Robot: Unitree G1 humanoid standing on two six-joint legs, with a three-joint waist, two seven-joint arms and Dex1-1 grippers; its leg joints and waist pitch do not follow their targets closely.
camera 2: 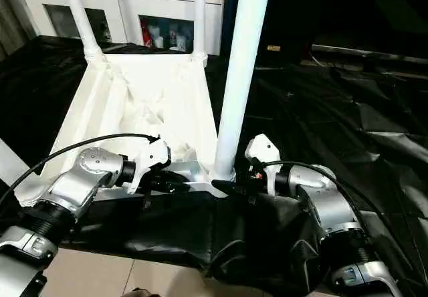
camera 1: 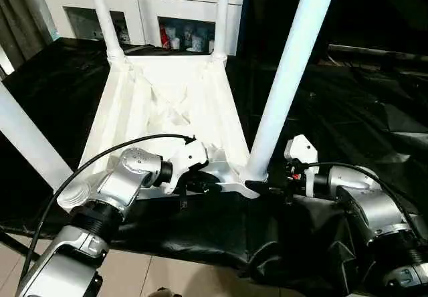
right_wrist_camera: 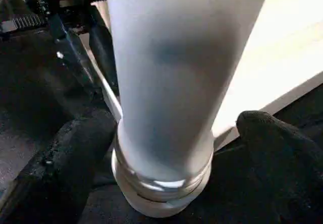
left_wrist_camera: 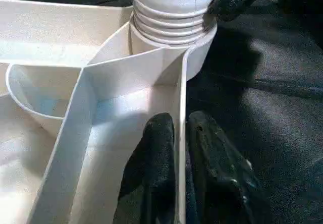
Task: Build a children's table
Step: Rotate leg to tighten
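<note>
With the left gripper (left_wrist_camera: 179, 158) pinching the tabletop (camera 1: 134, 103) rim, close the right gripper's (right_wrist_camera: 166, 148) wide-open jaws squarely around the leg (camera 1: 287, 76) base, then twist.

Black-draped work table (camera 1: 374, 110); white tabletop (camera 1: 167, 103) lies on it, upside-down

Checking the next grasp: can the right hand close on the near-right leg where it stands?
Probably yes. The right hand is open with a finger on each side of the leg, just above its threaded base. Nothing sits between the fingers and the tube. The left hand pinches the tabletop rim nearby, off the leg.
</note>
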